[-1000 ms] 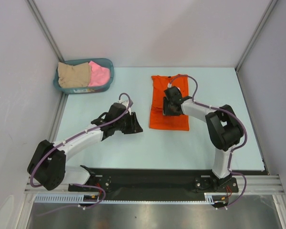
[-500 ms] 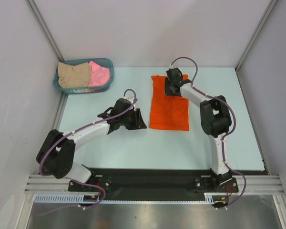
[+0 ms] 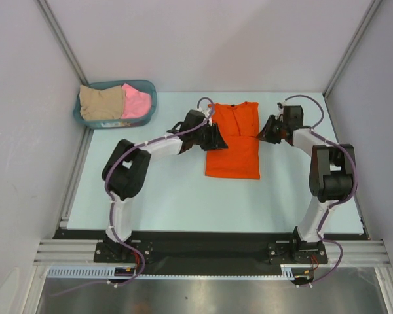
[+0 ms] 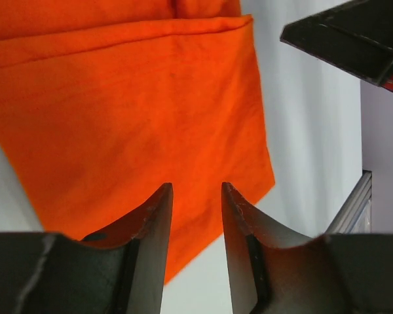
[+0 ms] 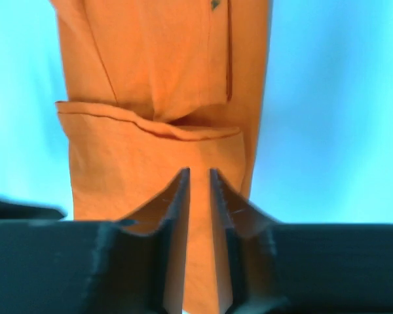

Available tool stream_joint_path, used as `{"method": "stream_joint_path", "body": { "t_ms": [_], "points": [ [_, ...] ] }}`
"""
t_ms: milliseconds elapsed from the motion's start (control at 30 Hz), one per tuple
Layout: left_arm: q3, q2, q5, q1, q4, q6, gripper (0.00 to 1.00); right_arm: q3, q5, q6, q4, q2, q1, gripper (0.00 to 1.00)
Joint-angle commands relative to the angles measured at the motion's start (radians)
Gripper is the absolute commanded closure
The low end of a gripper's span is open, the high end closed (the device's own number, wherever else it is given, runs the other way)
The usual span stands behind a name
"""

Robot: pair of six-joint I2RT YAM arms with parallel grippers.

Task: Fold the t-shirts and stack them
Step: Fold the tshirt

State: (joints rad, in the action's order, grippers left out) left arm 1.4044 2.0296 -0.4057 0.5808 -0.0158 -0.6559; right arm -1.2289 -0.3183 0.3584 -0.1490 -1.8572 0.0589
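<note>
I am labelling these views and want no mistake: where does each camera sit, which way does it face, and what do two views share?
Top external: above and behind the bases, looking down on the table, the left arm, the right arm, the orange t-shirt and the teal basket.
Left wrist: on the left arm, looking past the left gripper, fingers apart, onto the t-shirt's cloth.
Right wrist: on the right arm, looking past the right gripper onto the t-shirt's folded cloth.
Shared: all three show the orange t-shirt.
</note>
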Motion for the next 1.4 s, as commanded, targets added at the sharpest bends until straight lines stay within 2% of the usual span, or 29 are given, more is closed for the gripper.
{"method": "stream_joint_path", "body": {
  "t_ms": [0, 100, 267, 400, 500, 567, 667, 700, 733, 833, 967, 1033, 1067, 1133, 1167, 1233, 1367],
  "points": [
    [0.076, 0.067, -0.047, -0.025, 0.068, -0.022, 0.59, 0.035, -0.333, 0.082, 0.209, -0.040, -0.037, 0.84],
    [0.111, 0.136, -0.070, -0.048, 0.080, -0.046, 0.60, 0.066, -0.395, 0.131, 0.261, -0.072, -0.048, 0.95],
    [0.128, 0.194, -0.090, -0.071, 0.100, -0.045, 0.60, 0.218, -0.453, 0.220, 0.432, -0.074, -0.077, 0.97],
    [0.142, 0.236, -0.110, -0.085, 0.099, -0.047, 0.60, 0.315, -0.429, 0.208, 0.465, -0.071, -0.123, 0.98],
    [0.125, 0.219, -0.101, -0.090, 0.090, -0.030, 0.61, 0.327, -0.383, 0.157, 0.404, -0.057, -0.169, 0.97],
    [0.078, 0.150, -0.078, -0.088, 0.089, -0.022, 0.61, 0.309, -0.334, 0.107, 0.323, -0.016, -0.182, 0.96],
    [-0.034, -0.004, 0.036, -0.084, 0.070, 0.004, 0.59, 0.315, -0.132, 0.064, 0.182, 0.109, -0.173, 0.78],
    [-0.073, -0.053, 0.085, -0.084, 0.062, 0.006, 0.58, 0.321, -0.076, 0.057, 0.154, 0.142, -0.156, 0.68],
    [-0.144, -0.133, 0.108, -0.082, 0.062, 0.003, 0.55, 0.334, -0.005, 0.056, 0.128, 0.179, -0.148, 0.66],
    [-0.290, -0.247, 0.162, -0.067, 0.079, -0.034, 0.47, 0.417, 0.018, 0.106, 0.097, 0.292, -0.142, 0.62],
    [-0.438, -0.399, 0.221, -0.004, 0.105, -0.149, 0.38, 0.601, -0.034, 0.235, 0.191, 0.485, -0.133, 0.54],
    [-0.526, -0.425, 0.235, 0.019, 0.135, -0.215, 0.38, 0.699, -0.028, 0.312, 0.210, 0.596, -0.116, 0.49],
    [-0.562, -0.436, 0.249, 0.046, 0.178, -0.302, 0.39, 0.729, -0.030, 0.345, 0.235, 0.628, -0.113, 0.49],
    [-0.664, -0.465, 0.315, 0.077, 0.230, -0.396, 0.43, 0.807, -0.001, 0.434, 0.253, 0.708, -0.105, 0.49],
    [-0.694, -0.473, 0.338, 0.106, 0.267, -0.491, 0.45, 0.833, 0.008, 0.467, 0.268, 0.734, -0.102, 0.49],
    [-0.763, -0.477, 0.383, 0.138, 0.315, -0.562, 0.46, 0.919, 0.062, 0.577, 0.323, 0.814, -0.078, 0.49],
    [-0.775, -0.428, 0.404, 0.140, 0.378, -0.686, 0.45, 1.014, 0.185, 0.715, 0.365, 0.900, 0.045, 0.50]
  ]
}}
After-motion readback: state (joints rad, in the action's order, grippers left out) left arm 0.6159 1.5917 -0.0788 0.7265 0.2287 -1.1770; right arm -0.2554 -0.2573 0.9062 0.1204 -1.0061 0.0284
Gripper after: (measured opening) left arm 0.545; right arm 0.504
